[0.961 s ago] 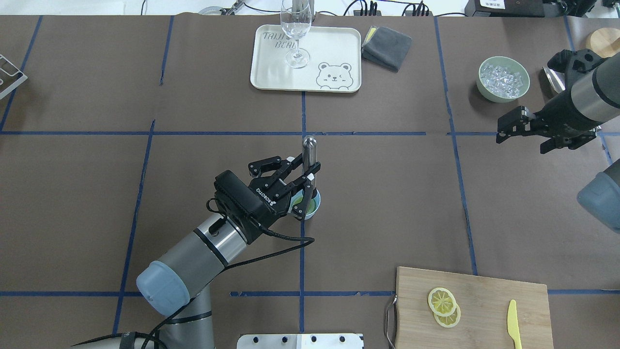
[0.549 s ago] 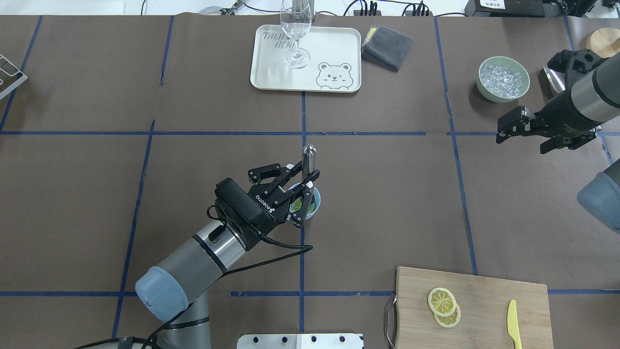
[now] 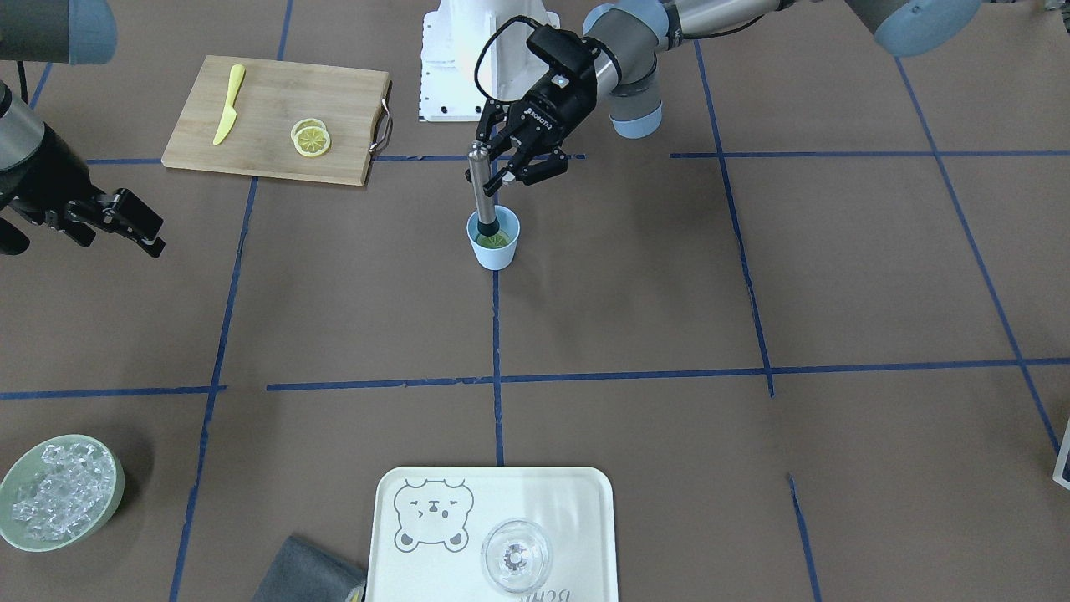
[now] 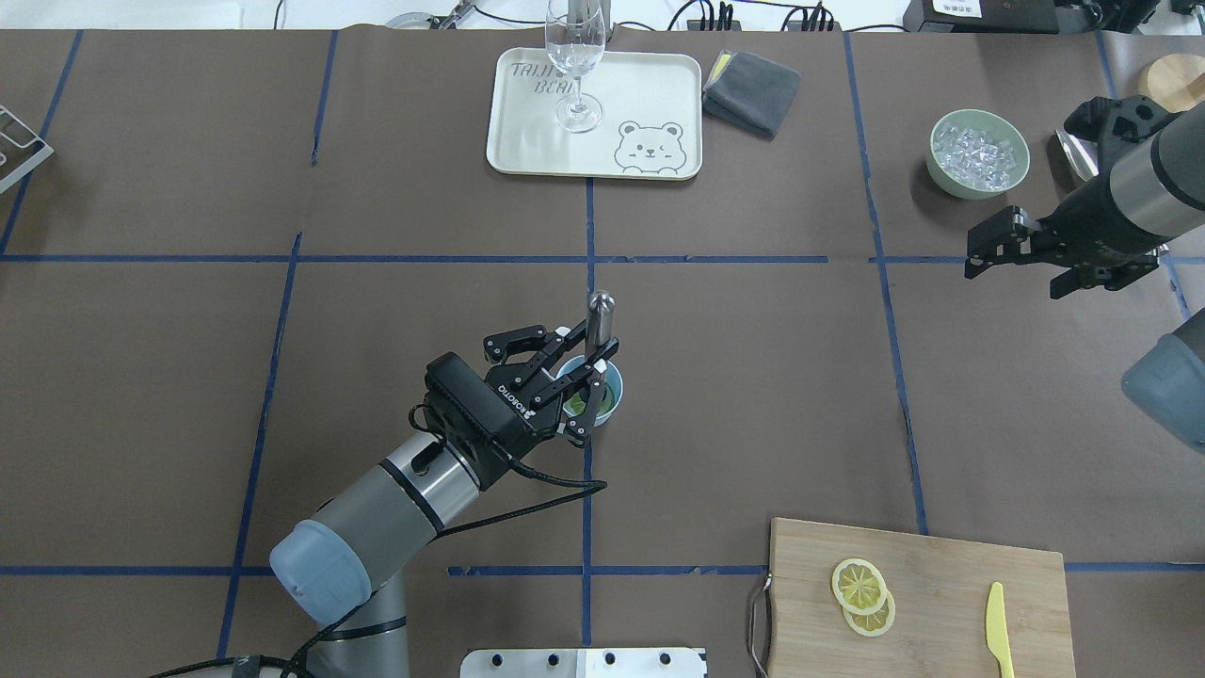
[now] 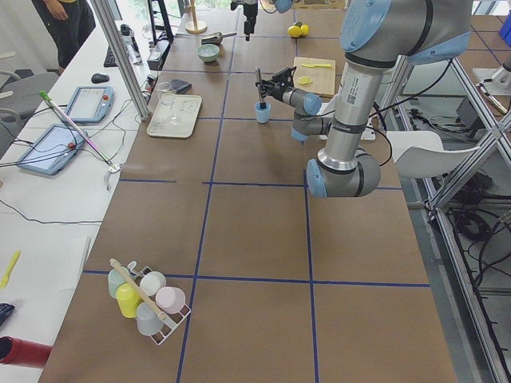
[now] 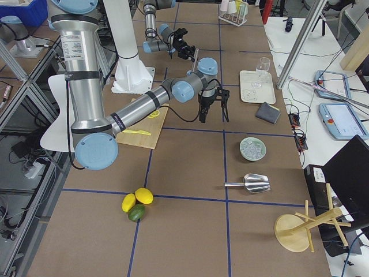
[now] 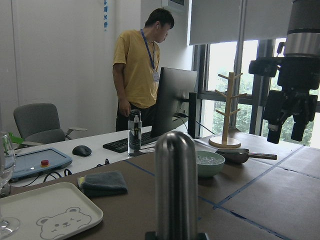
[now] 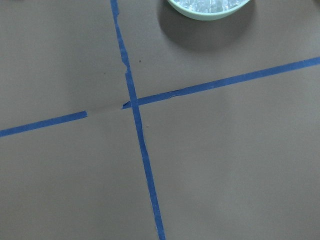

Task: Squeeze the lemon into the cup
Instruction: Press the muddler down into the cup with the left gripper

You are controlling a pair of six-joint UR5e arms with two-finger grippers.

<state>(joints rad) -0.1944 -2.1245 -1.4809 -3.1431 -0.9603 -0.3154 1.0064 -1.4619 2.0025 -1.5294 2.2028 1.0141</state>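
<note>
The light-blue cup [image 4: 608, 394] [image 3: 496, 245] stands at the table's middle, with something yellow-green inside it. My left gripper [image 4: 591, 363] [image 3: 504, 164] is shut on an upright steel muddler [image 4: 600, 318] [image 3: 481, 186] [image 7: 175, 186] whose lower end sits inside the cup. Two lemon slices [image 4: 860, 584] [image 3: 310, 136] overlap on the wooden cutting board [image 4: 951, 603]. My right gripper [image 4: 981, 254] [image 3: 140, 227] hangs open and empty far to the right, near the ice bowl.
A yellow knife [image 4: 998, 629] lies on the board. The pale-green bowl of ice [image 4: 977, 153] is at the back right. A cream tray [image 4: 650, 104] with a wine glass [image 4: 574, 56] and a grey cloth [image 4: 751, 92] sit at the back. A person stands beyond the table in the left wrist view.
My left gripper has pulled back and lowered a little, so the muddler's top has shifted toward the cup. The right arm has not moved.
</note>
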